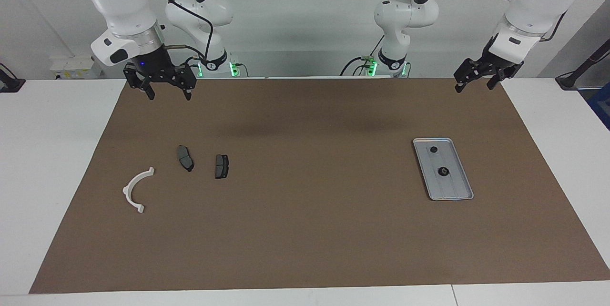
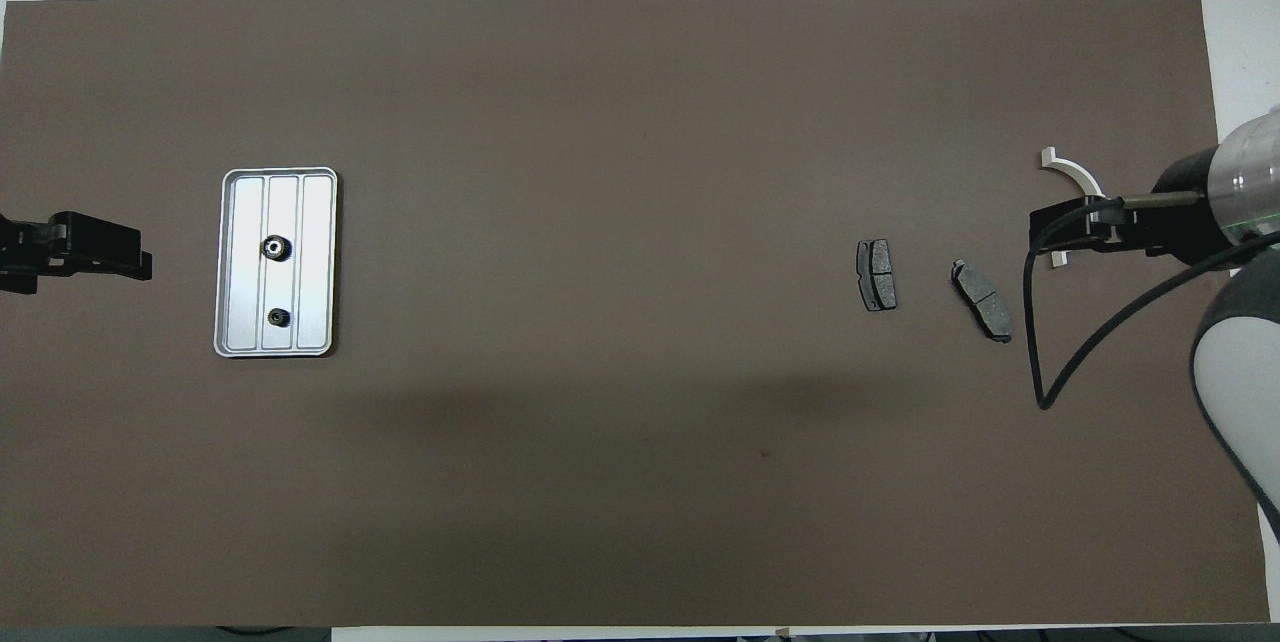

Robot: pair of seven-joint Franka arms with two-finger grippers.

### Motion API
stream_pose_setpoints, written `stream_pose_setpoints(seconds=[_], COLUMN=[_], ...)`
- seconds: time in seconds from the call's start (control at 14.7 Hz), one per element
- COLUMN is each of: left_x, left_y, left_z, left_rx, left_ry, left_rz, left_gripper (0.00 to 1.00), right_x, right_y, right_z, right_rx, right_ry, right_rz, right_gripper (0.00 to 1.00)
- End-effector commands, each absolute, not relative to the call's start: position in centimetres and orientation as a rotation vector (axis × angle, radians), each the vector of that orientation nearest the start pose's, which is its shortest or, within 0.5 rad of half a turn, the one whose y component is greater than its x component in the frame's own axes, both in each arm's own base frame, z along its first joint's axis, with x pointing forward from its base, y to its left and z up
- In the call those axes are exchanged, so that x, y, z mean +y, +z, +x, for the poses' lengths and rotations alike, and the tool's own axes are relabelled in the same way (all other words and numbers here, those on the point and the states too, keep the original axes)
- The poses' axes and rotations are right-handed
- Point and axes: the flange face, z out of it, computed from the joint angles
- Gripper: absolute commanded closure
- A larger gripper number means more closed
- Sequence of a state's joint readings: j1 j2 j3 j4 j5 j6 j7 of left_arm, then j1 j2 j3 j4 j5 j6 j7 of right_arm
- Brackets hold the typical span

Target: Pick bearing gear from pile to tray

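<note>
The silver tray [image 1: 455, 188] [image 2: 318, 257] lies on the brown mat toward the left arm's end. On its ribbed floor rest two small black round pieces: a toothed bearing gear [image 1: 443, 171] [image 2: 274, 247] and a smaller one [image 1: 433, 149] [image 2: 280, 318] nearer the robots. The pile toward the right arm's end holds a white half-ring [image 1: 138, 189] [image 2: 1075, 174] and two dark brake pads [image 1: 185, 158] [image 1: 221, 166] [image 2: 982, 299] [image 2: 877, 275]. My left gripper [image 1: 474, 87] [image 2: 140, 265] hangs open and empty high over the mat's end beside the tray. My right gripper [image 1: 170, 96] [image 2: 1045, 232] waits open and empty, raised at its own end.
The brown mat [image 1: 305, 229] covers most of the white table. In the overhead view the right gripper and its black cable [image 2: 1035, 342] cover part of the half-ring.
</note>
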State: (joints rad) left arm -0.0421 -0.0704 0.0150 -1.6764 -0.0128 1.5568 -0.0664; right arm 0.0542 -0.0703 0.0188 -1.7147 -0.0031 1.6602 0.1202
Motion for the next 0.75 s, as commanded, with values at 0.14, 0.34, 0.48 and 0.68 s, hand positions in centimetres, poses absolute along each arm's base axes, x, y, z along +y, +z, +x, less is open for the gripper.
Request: stream_pose_setpoints(seconds=[0.14,0.34,0.48,0.68], left_x=[-1.25,-1.07,-1.00,-1.16], left_y=[61.49,61.16,61.19,61.23], left_z=[52.96,52.81,52.92,52.97], left_rx=[-0.031,-0.017,-0.002,0.002], left_ry=[0.107,0.109,0.102,0.095], left_rz=[-3.151,-3.150,-3.152,-3.152], left_gripper=[0.00,0.00,0.00,0.00], right_x=[3.48,3.48,3.48,3.48], right_y=[60.74,60.74,60.74,60.74], right_z=[53.43,53.43,53.43,53.43], right_rx=[0.067,0.065,0.065,0.065], right_ry=[-0.025,-0.025,-0.025,-0.025], right_rz=[-3.114,-3.114,-3.114,-3.114], right_gripper=[0.00,0.00,0.00,0.00])
